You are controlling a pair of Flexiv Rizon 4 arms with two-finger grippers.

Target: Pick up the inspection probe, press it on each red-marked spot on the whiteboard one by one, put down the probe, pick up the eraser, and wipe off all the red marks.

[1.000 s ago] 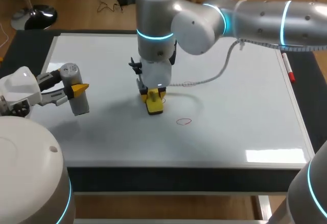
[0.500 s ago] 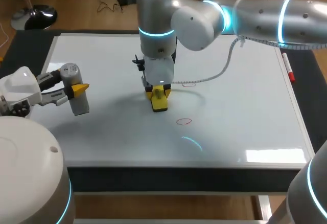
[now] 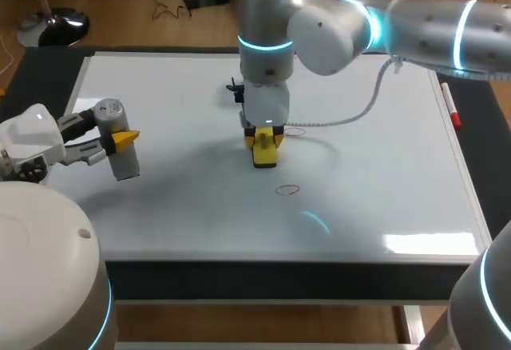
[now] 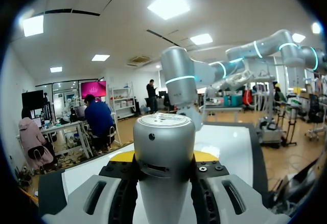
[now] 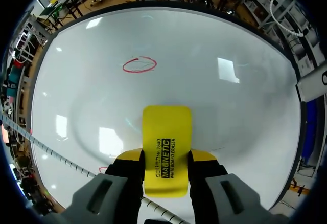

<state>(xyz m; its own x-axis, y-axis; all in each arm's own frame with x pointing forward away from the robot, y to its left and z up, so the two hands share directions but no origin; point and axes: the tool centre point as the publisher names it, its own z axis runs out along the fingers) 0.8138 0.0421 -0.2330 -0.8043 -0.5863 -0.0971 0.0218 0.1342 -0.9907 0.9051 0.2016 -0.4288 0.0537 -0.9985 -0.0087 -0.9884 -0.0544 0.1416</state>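
The grey cylindrical probe [image 3: 125, 162] hangs over the left part of the whiteboard [image 3: 383, 182], with my left gripper [image 3: 118, 141] shut on it. In the left wrist view the probe [image 4: 164, 137] stands upright between the yellow tips of the left gripper [image 4: 163, 157]. My right gripper [image 3: 264, 137] is shut on the yellow eraser [image 3: 265, 155], which rests on the board near its middle. One red oval mark [image 3: 287, 190] lies in front of the eraser, and another red mark [image 3: 296, 132] sits just to its right. From the right wrist, the eraser [image 5: 167, 137] sticks out of the right gripper [image 5: 166, 156] with the red oval [image 5: 139, 64] ahead.
A grey coiled cable [image 3: 339, 121] from my right arm trails over the board beside the eraser. A red marker pen [image 3: 451, 109] lies on the dark table along the board's right edge.
My right arm has slid the eraser to the right and a little farther back across the board. The left arm and the probe have stayed still.
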